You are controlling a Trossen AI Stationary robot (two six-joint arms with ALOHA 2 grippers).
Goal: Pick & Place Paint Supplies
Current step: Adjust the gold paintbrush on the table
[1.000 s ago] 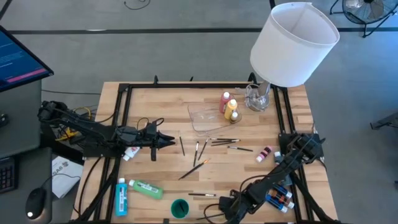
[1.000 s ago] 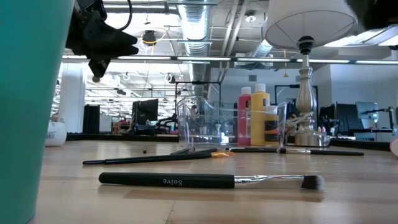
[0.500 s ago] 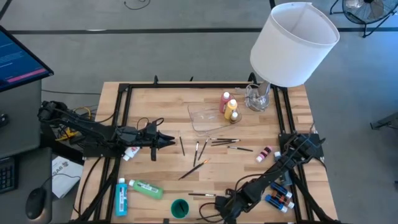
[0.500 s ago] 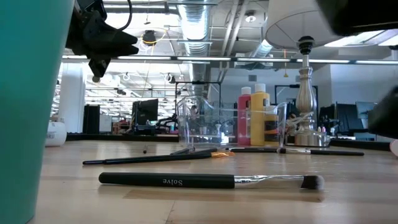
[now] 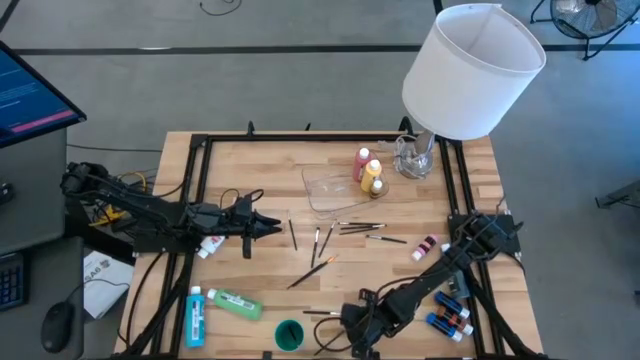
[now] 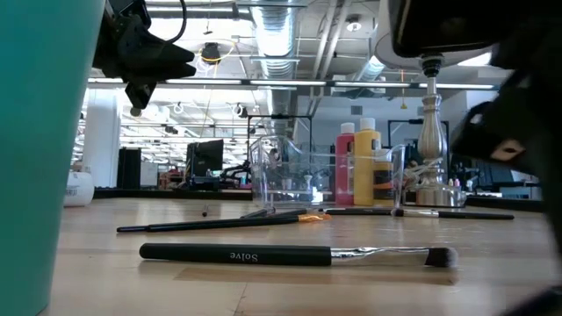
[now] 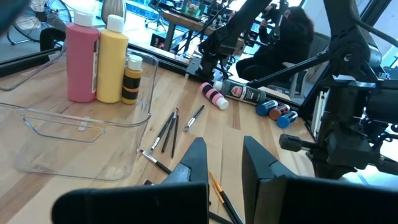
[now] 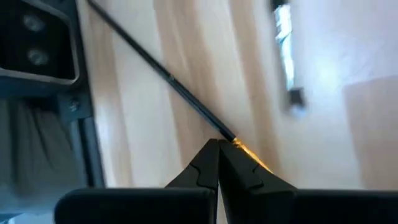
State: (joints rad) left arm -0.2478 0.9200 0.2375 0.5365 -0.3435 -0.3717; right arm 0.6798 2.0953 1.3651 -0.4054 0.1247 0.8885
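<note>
Nearest you, at the front edge of the wooden worktop (image 5: 260, 190), your right end effector (image 5: 352, 338) hangs low with its fingers closed on a thin brush. In its wrist view a thin dark-handled brush with a gold ferrule (image 8: 163, 73) is gripped at the tips, so you are already holding a brush. Close by stand a round green cup (image 5: 288, 334) and the black-handled brush with a silver ferrule (image 6: 290, 255); to the left lie a green white-capped paint bottle (image 5: 235, 303) and a blue white-capped bottle (image 5: 195, 303). At the right edge a cluster of tiny coloured bottles (image 5: 446, 314) waits.

Mid-worktop, several thin dark brushes (image 5: 340, 232) are scattered loose, and a small pink bottle (image 5: 425, 246) lies on its side. Your left end effector (image 5: 272, 229) hovers over the left side, fingers closed and empty.

Farther back, the clear plastic tray (image 5: 330, 187) holds only a red white-capped bottle (image 5: 361, 163), a yellow white-capped bottle (image 5: 371, 173) and a tinier yellow bottle (image 5: 377, 187). Behind it stands the big white lampshade (image 5: 472, 70) on its lamp.

Judging from this, you are early to midway: three bottles placed, and every brush outside the cup, the green, blue and pink bottles and the tiny ones are left to move.
</note>
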